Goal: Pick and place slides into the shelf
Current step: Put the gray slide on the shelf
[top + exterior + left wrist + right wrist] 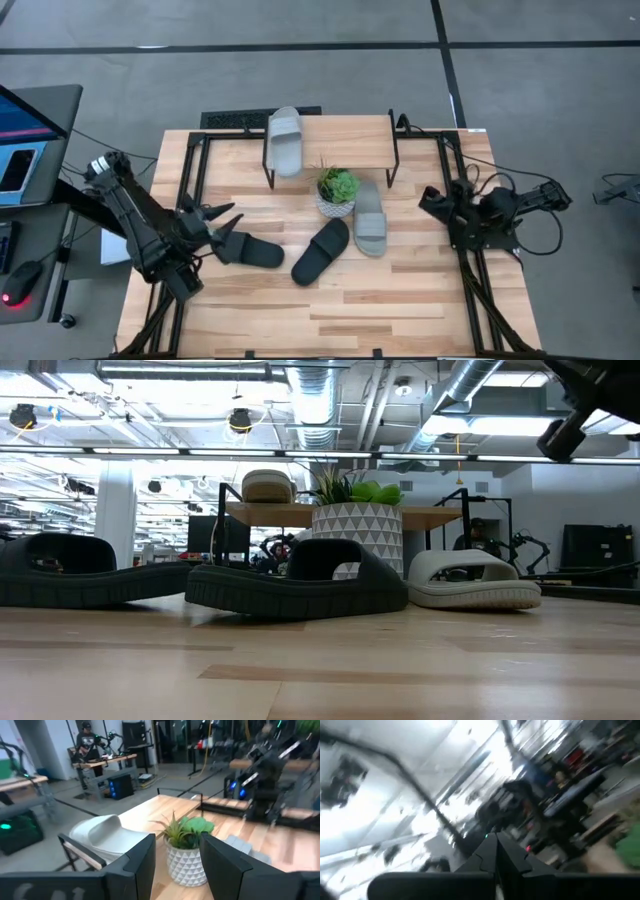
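Four slides on show from above: one light grey slide (285,140) sits on the shelf (350,140), well beyond the left gripper (222,228), whose fingers spread open just short of a black slide (250,251), holding nothing. A second black slide (322,251) and grey slide (369,217) lie past it by the potted plant (337,191). Right gripper (432,200) waits pinched shut, empty.

Low view: black slides up front, plant behind.

Left wrist: open fingers (141,864) frame the plant.

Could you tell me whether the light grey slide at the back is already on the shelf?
Yes: the grey slide lies on the shelf plank's left end, sole down.
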